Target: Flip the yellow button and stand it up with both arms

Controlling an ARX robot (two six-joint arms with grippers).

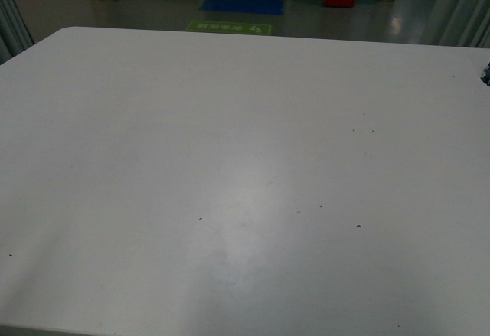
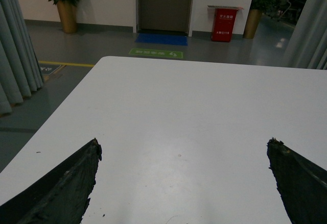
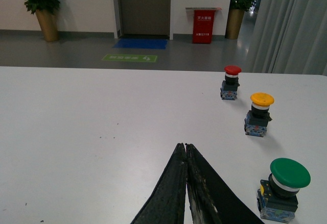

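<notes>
Right wrist view: yellow button [image 3: 261, 113] seen upright near desk [image 3: 92, 127] edge; right gripper [image 3: 185, 150] fingers together, left gripper [image 2: 184, 150] spread, empty, nothing yet grasped.

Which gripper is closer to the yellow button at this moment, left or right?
Right. The yellow button appears only in the right wrist view, standing ahead of the shut right gripper. The open left gripper faces bare table, with no button in its view.

Yellow button [image 3: 261, 114] upright, cap up
</notes>
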